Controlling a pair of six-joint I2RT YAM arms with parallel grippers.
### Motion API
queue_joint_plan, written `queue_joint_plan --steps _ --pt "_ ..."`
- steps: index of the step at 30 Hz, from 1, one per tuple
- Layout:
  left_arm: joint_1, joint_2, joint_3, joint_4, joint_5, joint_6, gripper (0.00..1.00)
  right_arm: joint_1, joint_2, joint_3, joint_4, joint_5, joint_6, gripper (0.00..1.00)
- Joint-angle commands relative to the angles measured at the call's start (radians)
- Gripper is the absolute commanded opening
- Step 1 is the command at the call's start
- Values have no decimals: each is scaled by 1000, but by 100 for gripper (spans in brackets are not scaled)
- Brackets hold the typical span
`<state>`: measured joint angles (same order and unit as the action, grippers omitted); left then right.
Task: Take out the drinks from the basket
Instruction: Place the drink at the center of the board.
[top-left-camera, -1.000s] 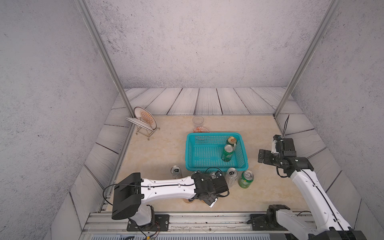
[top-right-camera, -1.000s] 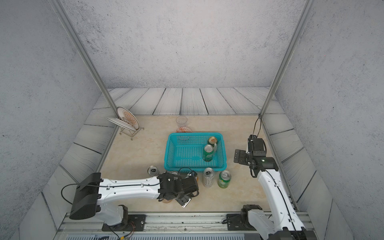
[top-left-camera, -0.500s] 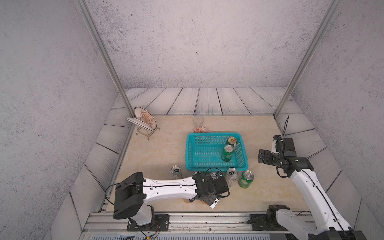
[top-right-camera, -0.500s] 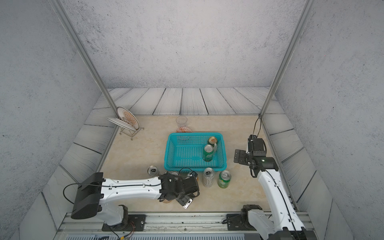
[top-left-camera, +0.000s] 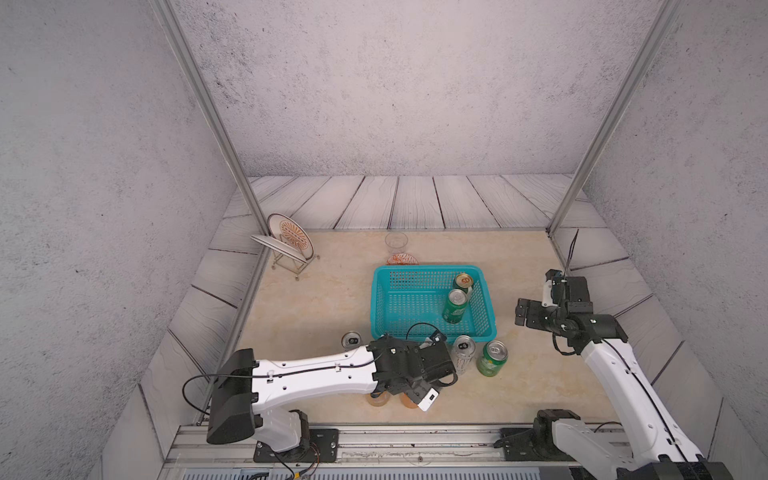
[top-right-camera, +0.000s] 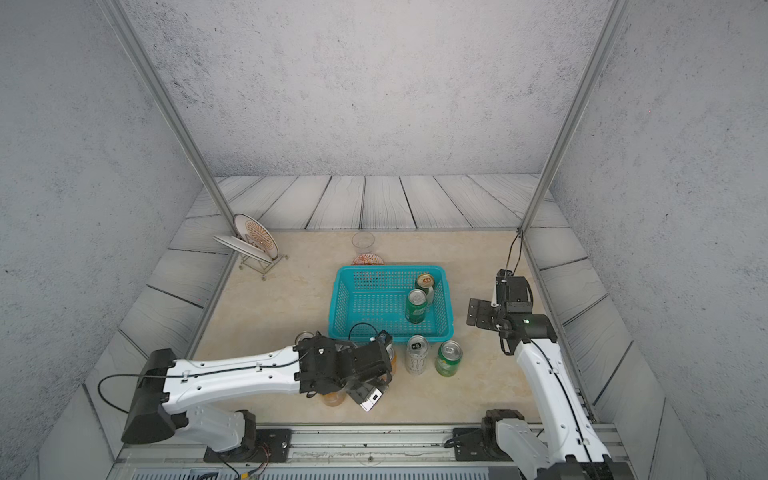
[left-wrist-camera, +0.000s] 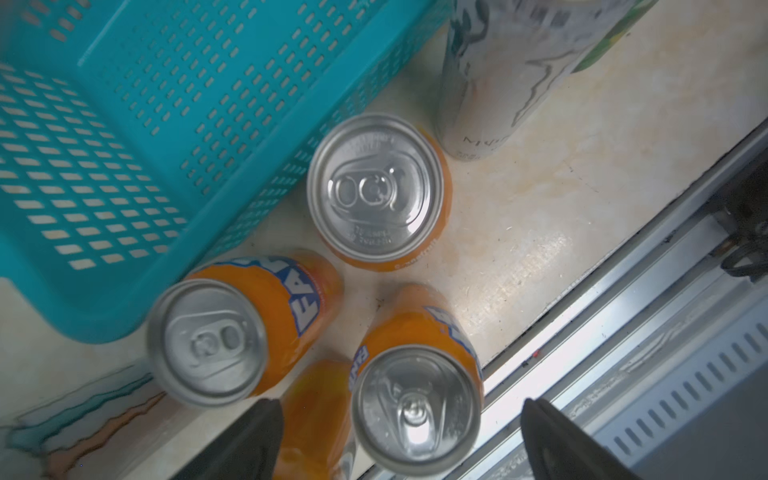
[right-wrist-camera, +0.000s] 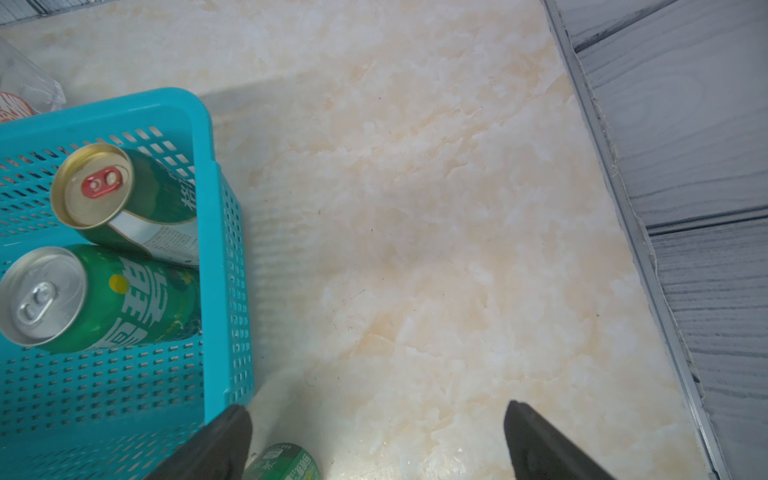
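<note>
**2 green cans (top-left-camera: 455, 306) stand in the basket (top-left-camera: 428, 271)**

The left gripper (left-wrist-camera: 401, 419) hangs spread wide over 4 orange cans (left-wrist-camera: 376, 191) standing on the counter (left-wrist-camera: 540, 208) just outside it. The right gripper (right-wrist-camera: 378, 415), also spread and holding nothing, hovers over the counter beside the basket.

- The basket (top-left-camera: 428, 270) reads teal-blue on my screen, its walls and floor pierced with rows of small slots.
- On my left wrist feed I see orange cans (left-wrist-camera: 266, 299) with blue-and-white lettering and plain silver tops.
- Inside the basket I see a green can (right-wrist-camera: 137, 299) with a yellow dot and a silver top, and a green-and-white can (right-wrist-camera: 162, 199) with a gold top and a red tab.
- The tall can (top-left-camera: 462, 361) is silver-white with a dark logo.
- The tabletop (right-wrist-camera: 415, 208) looks cream to me, with a marbled pattern.
</note>
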<state>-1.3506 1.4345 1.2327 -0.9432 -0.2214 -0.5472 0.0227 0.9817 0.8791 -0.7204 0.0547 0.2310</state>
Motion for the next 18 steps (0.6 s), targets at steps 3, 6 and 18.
queue_joint_plan --steps 3,6,18 --pt "13 -97 89 -145 -120 95 99 -3 -18 -1 8 -21 -9 99" --pt "55 -142 120 -158 -121 151 99 -3 -20 0 9 -28 -9 100" --pt "311 -235 158 -147 -15 325 99 -3 -18 0 12 -39 -12 99"
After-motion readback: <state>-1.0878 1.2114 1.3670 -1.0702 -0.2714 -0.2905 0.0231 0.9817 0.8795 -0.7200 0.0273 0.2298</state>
